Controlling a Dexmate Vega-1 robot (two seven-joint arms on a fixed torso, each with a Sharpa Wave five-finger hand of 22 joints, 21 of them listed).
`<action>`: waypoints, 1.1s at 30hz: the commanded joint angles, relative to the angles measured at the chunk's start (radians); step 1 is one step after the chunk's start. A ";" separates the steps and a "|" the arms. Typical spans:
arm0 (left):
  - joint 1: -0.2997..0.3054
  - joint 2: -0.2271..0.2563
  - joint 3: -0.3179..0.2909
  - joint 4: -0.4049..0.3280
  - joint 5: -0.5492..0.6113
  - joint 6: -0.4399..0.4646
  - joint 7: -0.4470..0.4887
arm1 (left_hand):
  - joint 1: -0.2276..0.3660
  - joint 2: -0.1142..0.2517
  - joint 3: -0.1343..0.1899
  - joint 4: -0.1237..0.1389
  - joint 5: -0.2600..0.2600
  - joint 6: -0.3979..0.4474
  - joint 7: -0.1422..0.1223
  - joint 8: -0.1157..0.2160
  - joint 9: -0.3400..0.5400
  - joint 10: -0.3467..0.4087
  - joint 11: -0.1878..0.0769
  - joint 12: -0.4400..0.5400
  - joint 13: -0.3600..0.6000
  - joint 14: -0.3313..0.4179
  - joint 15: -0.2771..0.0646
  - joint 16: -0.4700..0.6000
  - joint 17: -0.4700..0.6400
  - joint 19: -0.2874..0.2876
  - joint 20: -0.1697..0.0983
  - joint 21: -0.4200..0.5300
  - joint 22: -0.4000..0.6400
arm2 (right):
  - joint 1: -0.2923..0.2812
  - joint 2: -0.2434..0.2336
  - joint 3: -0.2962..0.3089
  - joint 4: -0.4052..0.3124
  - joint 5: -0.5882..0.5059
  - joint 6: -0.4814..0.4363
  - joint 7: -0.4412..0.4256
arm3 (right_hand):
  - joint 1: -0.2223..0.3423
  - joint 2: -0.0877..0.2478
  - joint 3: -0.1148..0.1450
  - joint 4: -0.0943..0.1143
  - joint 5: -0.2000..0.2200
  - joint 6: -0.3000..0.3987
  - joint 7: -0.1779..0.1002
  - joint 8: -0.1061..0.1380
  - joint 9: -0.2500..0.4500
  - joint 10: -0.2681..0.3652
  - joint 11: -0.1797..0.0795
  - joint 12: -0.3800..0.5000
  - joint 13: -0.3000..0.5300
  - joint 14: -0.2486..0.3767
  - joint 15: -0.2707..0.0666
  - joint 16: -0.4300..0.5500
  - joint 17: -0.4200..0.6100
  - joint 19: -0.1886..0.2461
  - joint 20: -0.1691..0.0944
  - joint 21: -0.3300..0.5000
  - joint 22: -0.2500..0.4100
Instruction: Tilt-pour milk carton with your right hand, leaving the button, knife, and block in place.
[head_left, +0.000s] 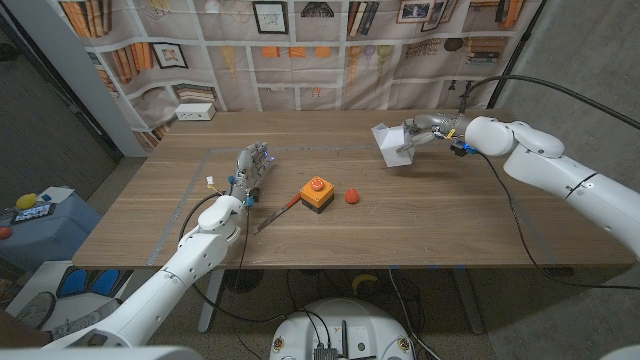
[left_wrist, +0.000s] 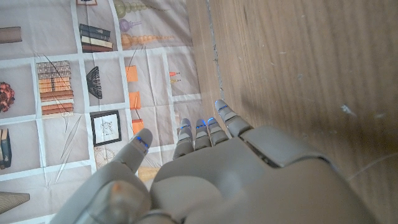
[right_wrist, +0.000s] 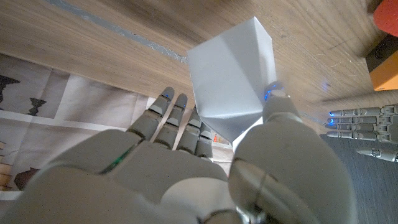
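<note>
A: Where is the carton (head_left: 393, 145) now?

B: It is at the far right part of the table (head_left: 430, 215), in the right hand (head_left: 428, 130). The carton is white and it is tilted, its top leaning toward the middle of the table.

A: How do the fingers hold it?

B: In the right wrist view the carton (right_wrist: 231, 84) lies between the thumb (right_wrist: 277, 102) on one side and the other fingers (right_wrist: 174, 112) on the other side. The thumb tip presses on its edge. The other fingers reach along the carton's opposite face; I cannot tell if all of them touch it.

A: And the left hand (head_left: 250, 170)?

B: It is held above the table at the left, well apart from the carton. Its fingers (left_wrist: 205, 127) are straight and a little apart, and they hold nothing.

A: The other things?

B: The knife (head_left: 278, 213) lies just beside the left hand. The button (head_left: 317, 192) is near the middle, on its orange box, and the red block (head_left: 352, 196) lies just to its right.
</note>
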 joint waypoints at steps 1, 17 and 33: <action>-0.002 0.008 0.000 -0.010 0.000 0.011 0.002 | 0.000 0.079 0.007 0.001 0.005 0.010 -0.004 -0.003 0.006 0.007 0.002 -0.002 0.004 0.008 -0.003 0.002 0.001 0.006 0.000 0.001 0.002 | -0.077 0.025 0.012 0.057 0.075 0.081 -0.183 | 0.010 0.008 -0.001 -0.007 0.000 0.003 -0.001 0.003 0.003 0.031 -0.023 -0.002 0.003 0.006 -0.095 0.004 0.006 0.000 0.006 0.001 0.003; -0.001 0.012 -0.009 -0.012 0.014 -0.017 0.003 | 0.000 0.079 0.009 0.000 0.005 0.011 -0.004 -0.003 0.006 0.006 -0.001 -0.002 0.004 0.008 -0.004 0.002 0.001 0.006 -0.001 0.001 0.002 | -0.103 0.089 -0.019 0.154 0.053 0.170 -0.360 | 0.017 0.006 -0.001 -0.010 0.000 0.007 -0.008 0.005 0.003 0.033 -0.020 -0.003 0.004 0.005 -0.096 0.004 0.006 0.003 0.006 0.003 0.003; -0.009 0.040 -0.009 -0.014 0.050 -0.024 -0.002 | 0.008 0.072 0.014 -0.019 0.005 -0.005 -0.033 -0.007 0.005 0.017 -0.050 -0.001 0.001 0.026 -0.042 0.004 -0.003 0.007 -0.016 0.001 0.001 | -0.131 0.136 -0.045 0.209 0.013 0.178 -0.494 | 0.027 0.007 -0.001 -0.012 0.000 0.010 -0.012 0.007 0.002 0.036 -0.020 -0.004 0.006 0.004 -0.102 0.003 0.007 0.012 -0.003 0.006 0.003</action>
